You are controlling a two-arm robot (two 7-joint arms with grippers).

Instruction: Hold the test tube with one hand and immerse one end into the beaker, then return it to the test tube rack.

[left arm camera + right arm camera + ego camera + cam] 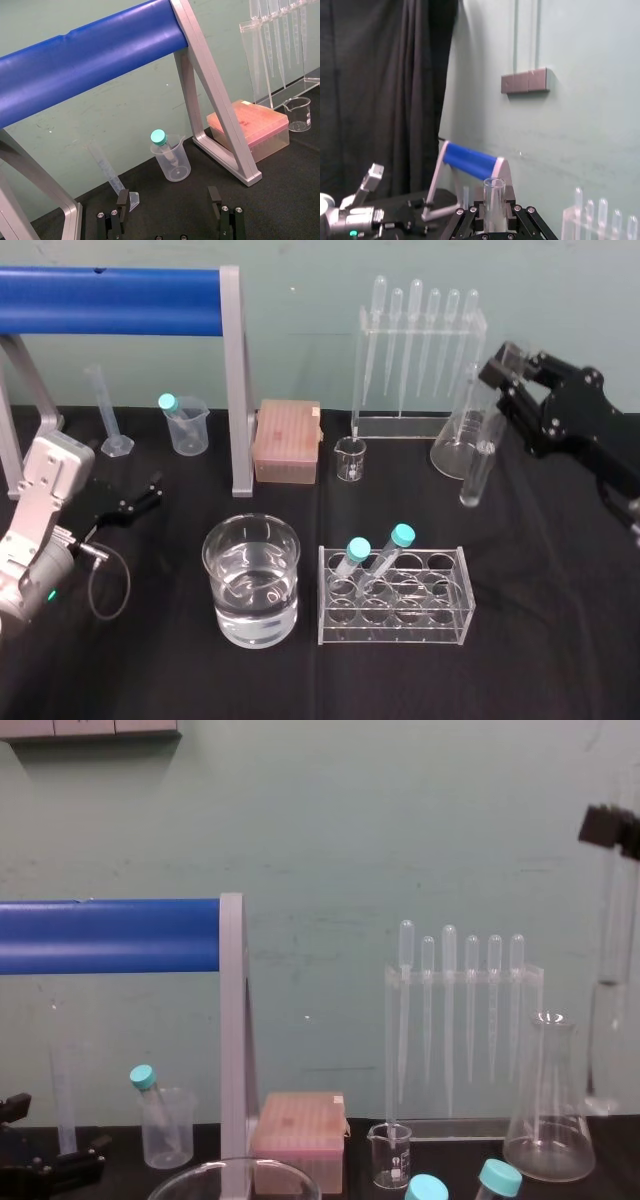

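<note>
My right gripper (502,376) is raised over the back right of the table, shut on the upper end of the test tube (478,465). The clear tube hangs almost upright above the table, in front of the conical flask. The right wrist view shows the tube's open rim (494,186) sticking out between the fingers. In the chest view the test tube (606,1040) hangs at the far right. The wide beaker (251,580), part full of water, stands front centre. Right of it is the clear test tube rack (440,600) with two teal-capped tubes. My left gripper (140,502) rests open at the left, nothing in it.
At the back stand a conical flask (455,445), a pipette stand (420,360), a small spouted beaker (351,458), a pink tip box (287,442), a plastic beaker with a teal-capped tube (185,425) and a graduated cylinder (110,415). A blue-barred metal frame (236,390) spans the back left.
</note>
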